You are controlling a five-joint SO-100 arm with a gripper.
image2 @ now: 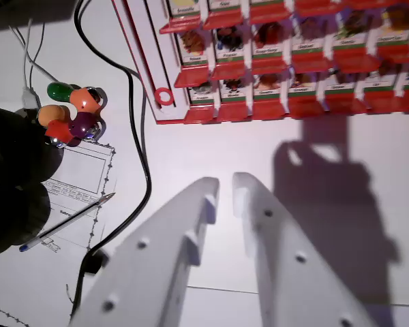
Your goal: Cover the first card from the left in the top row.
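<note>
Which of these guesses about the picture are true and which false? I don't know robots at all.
1. The white end effector is holding a card. False: nothing sits between its tips, and they are slightly apart.
2. The red card board lies above the end effector in the wrist view. True.
3. A black cable runs down the wrist view's left. True.
4. The pen lies on the red board. False: it rests on a printed sheet at the left.
</note>
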